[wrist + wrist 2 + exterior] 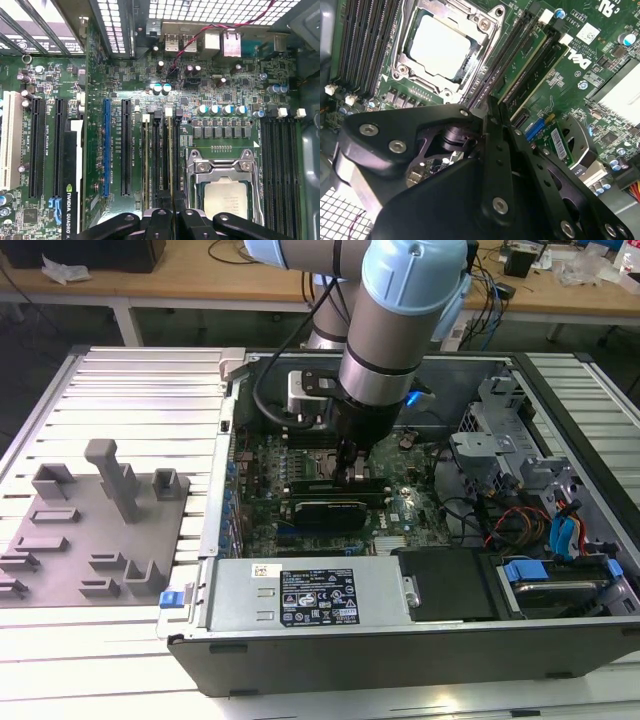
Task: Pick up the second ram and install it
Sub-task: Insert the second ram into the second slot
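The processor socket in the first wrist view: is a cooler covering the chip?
No, the processor lies bare in its socket, its metal top showing inside the frame.

I see an open computer case lying on its side on a ribbed metal tabletop. Along the case's near edge sits a grey power supply with a label, and at the exterior view's right a blue-tabbed drive bay with red and orange cables near it. A grey moulded fixture with upright posts rests on the tabletop at the exterior view's left. In both wrist views I see the processor socket with its metal frame, and a black-shrouded graphics card lies among the expansion slots. A wooden bench stands behind.
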Available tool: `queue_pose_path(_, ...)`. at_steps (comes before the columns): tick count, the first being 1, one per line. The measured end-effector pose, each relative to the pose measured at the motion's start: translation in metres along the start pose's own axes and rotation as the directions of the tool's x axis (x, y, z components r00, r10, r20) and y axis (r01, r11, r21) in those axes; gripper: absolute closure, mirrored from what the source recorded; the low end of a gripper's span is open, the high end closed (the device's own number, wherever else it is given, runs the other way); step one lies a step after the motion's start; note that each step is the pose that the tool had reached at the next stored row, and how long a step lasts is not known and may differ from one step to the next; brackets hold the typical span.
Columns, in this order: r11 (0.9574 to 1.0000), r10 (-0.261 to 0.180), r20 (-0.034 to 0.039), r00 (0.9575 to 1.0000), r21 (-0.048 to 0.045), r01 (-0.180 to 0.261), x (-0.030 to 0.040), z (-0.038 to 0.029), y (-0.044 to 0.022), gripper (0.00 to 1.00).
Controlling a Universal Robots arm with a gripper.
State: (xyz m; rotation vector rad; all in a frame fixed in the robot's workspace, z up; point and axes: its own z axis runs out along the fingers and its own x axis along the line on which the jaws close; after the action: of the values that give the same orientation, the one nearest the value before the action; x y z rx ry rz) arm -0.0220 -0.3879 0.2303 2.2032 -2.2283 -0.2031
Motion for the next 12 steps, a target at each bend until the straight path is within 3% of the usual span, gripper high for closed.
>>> queue_pose_path(12, 0.9999, 0.010, 0.0013, 0.9999, 0.0016, -0.010, 0.0008, -0.0009, 0.0008, 0.87)
